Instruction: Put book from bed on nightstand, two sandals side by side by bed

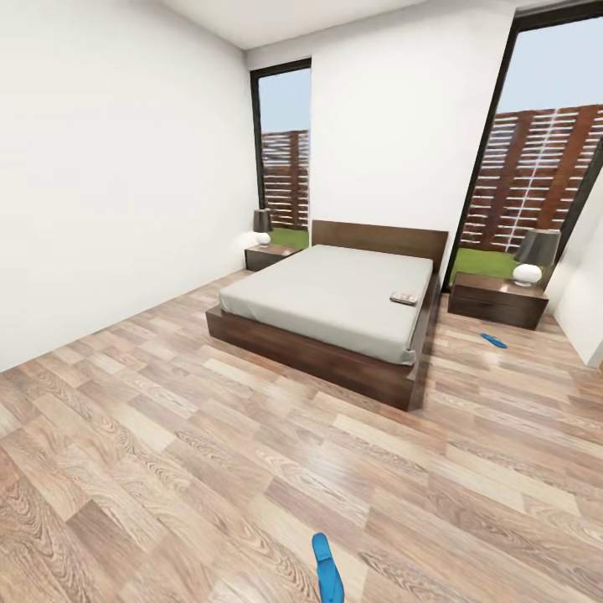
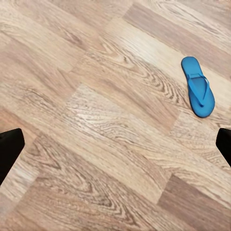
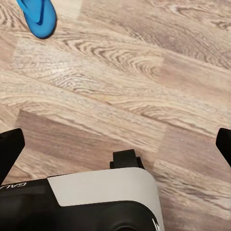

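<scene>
I saw the book lying on the bed near its right edge. One sandal lay on the floor close to me, the other by the right nightstand. Left end effector and right end effector both hung spread, empty.

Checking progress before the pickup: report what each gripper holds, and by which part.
Nothing is held. The left gripper and right gripper have fingers spread wide over bare floor; the near sandal lies untouched.

Both wrists point downward, left claw and right claw spread wide, empty.
</scene>
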Robot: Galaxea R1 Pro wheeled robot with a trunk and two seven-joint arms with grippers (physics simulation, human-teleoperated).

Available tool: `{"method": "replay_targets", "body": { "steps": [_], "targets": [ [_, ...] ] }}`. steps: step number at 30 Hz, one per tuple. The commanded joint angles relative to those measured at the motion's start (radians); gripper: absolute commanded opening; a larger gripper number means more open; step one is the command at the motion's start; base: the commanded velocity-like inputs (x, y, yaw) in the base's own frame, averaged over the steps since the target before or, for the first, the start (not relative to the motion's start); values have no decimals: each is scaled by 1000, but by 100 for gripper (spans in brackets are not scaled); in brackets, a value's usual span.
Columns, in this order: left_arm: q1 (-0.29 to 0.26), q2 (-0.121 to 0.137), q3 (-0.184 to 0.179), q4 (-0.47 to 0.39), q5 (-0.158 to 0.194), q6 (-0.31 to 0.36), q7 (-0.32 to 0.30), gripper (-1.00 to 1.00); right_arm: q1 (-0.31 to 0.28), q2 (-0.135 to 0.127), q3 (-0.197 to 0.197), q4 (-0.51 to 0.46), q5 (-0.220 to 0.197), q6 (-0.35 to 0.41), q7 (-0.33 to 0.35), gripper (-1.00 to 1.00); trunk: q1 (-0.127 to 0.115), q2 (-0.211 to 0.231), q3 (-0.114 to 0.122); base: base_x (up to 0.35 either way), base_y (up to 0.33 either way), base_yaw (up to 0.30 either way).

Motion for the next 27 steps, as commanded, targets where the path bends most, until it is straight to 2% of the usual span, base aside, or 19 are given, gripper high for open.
{"method": "replay_targets", "body": {
  "steps": [1,16,23,27],
  "targets": [
    [0,0,0,1,6,-3,0,100,0,0,0,0,-7,-2,0,100,0,0,-1,22,41,0],
    [0,0,0,1,6,-2,0,100,0,0,0,0,-7,-2,-1,100,0,0,-1,78,196,0],
    [0,0,0,1,6,-3,0,100,0,0,0,0,-8,-2,-1,100,0,0,-1,6,20,4],
    [0,0,0,1,6,-2,0,100,0,0,0,0,-10,-2,-1,100,0,0,-1,1,2,208]
  ]
}}
